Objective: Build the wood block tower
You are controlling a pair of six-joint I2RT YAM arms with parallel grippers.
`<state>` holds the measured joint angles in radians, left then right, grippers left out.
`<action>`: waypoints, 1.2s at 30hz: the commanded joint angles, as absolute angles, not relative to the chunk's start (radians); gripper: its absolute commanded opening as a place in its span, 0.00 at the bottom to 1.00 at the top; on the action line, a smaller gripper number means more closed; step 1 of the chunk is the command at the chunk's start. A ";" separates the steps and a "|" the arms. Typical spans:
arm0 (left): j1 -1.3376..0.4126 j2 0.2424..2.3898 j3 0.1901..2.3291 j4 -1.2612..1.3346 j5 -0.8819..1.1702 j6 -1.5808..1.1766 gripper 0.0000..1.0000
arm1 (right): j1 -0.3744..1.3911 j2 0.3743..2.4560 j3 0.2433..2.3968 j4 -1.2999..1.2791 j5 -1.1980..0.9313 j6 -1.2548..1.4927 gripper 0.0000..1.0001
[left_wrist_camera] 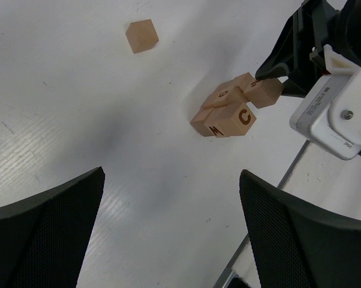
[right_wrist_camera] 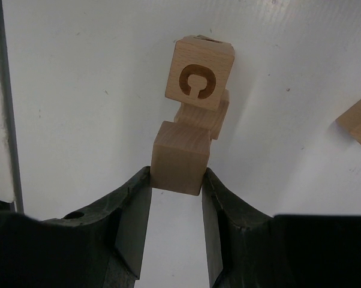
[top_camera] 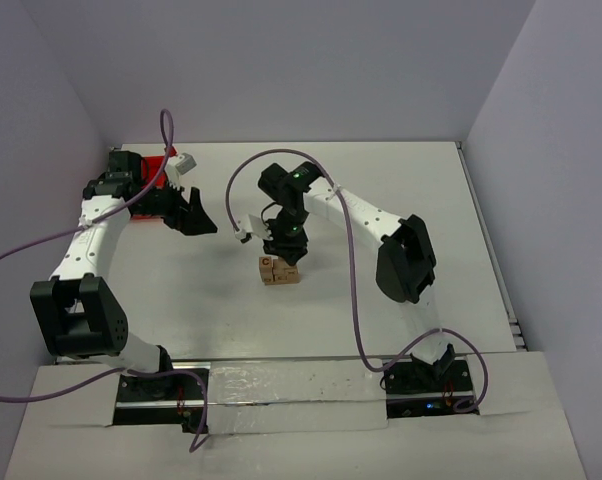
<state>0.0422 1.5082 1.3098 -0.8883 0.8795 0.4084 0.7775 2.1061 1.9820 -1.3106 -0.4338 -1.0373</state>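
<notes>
A cluster of light-tan lettered wood blocks (top_camera: 279, 272) sits mid-table; in the left wrist view this cluster (left_wrist_camera: 225, 114) shows C, M and G faces. My right gripper (right_wrist_camera: 176, 174) is shut on a plain wood block (right_wrist_camera: 179, 157), held close beside the block marked C (right_wrist_camera: 199, 72) and just above another block (right_wrist_camera: 204, 117); whether it touches them I cannot tell. From the left wrist view the held block (left_wrist_camera: 265, 92) hangs at the cluster's far edge. My left gripper (left_wrist_camera: 171, 177) stands wide open with nothing in it, off to the left (top_camera: 196, 215).
One loose plain block (left_wrist_camera: 141, 36) lies on the table apart from the cluster, also showing as a loose block (right_wrist_camera: 357, 123) at the right edge of the right wrist view. A red bin (top_camera: 159, 165) sits at the back left behind my left arm. Grey walls enclose the table.
</notes>
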 commanded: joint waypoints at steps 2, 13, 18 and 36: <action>0.058 1.502 1.344 -0.900 0.914 0.438 0.99 | 0.788 2.126 2.009 -1.289 -0.433 -1.031 0.08; 0.068 1.503 1.340 -0.907 0.917 0.448 0.99 | 0.798 2.138 2.016 -1.281 -0.433 -1.018 0.10; 0.070 1.506 1.341 -0.907 0.920 0.450 0.99 | 0.804 2.139 2.017 -1.273 -0.429 -1.014 0.11; 0.080 1.508 1.336 -0.910 0.921 0.456 0.99 | 0.808 2.143 2.020 -1.239 -0.410 -0.992 0.12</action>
